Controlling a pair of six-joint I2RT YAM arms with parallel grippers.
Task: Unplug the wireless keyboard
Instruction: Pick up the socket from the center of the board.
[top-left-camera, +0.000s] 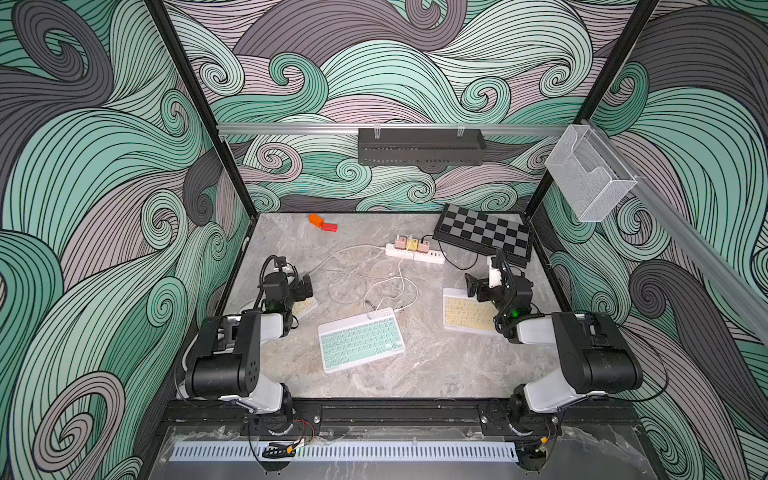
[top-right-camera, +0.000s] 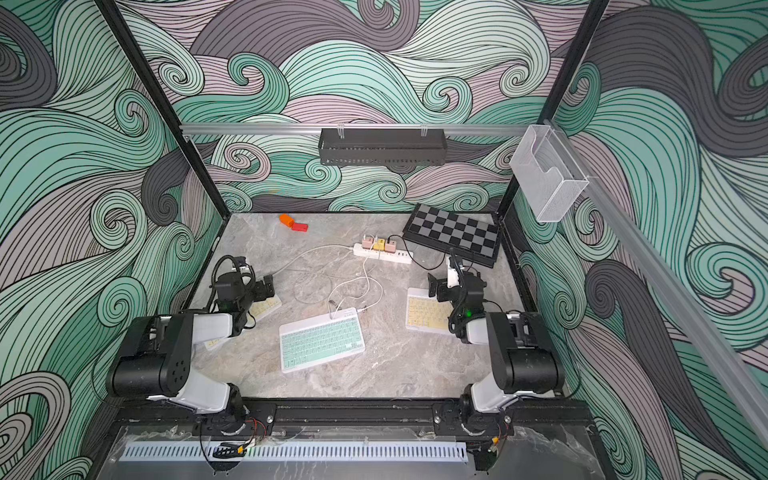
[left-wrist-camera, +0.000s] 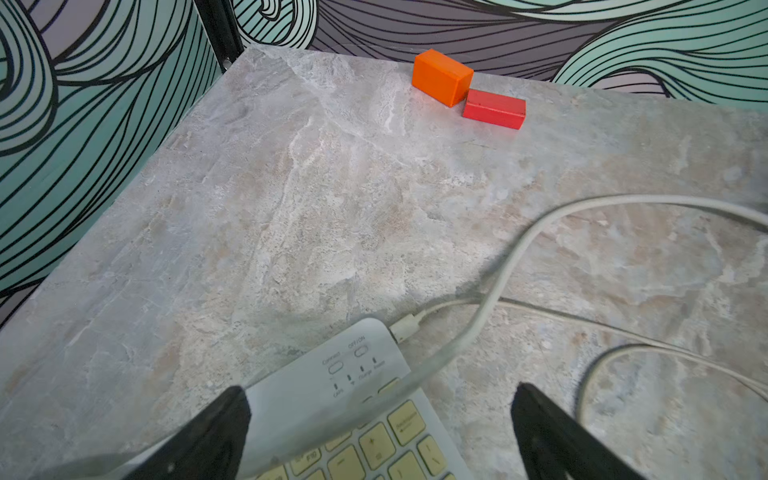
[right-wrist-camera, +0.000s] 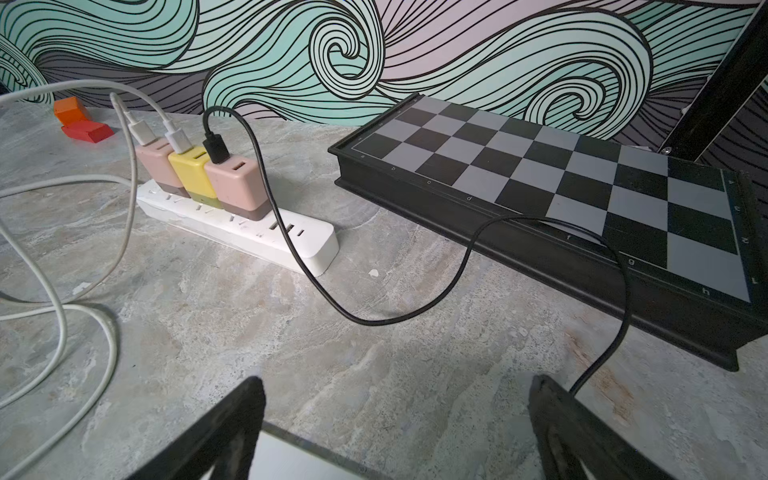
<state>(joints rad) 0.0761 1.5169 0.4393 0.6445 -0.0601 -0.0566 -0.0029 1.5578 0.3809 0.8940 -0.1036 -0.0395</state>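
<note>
Two hands spread empty: left hand (left-wrist-camera: 379, 386) over yellow keyboard (left-wrist-camera: 299, 401), lined up for its white plug (left-wrist-camera: 404, 329); right hand (right-wrist-camera: 397, 377) idle.

White keyboard with yellow keys (left-wrist-camera: 316, 399) is showing "OFF/ON" and "Connect"; black-and-grey chessboard (right-wrist-camera: 519, 166) is showing rim letters d, f, g, h.

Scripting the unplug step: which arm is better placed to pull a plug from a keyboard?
Left, probably: its open fingers hang just short of the white plug in the yellow-keyed white keyboard.
</note>
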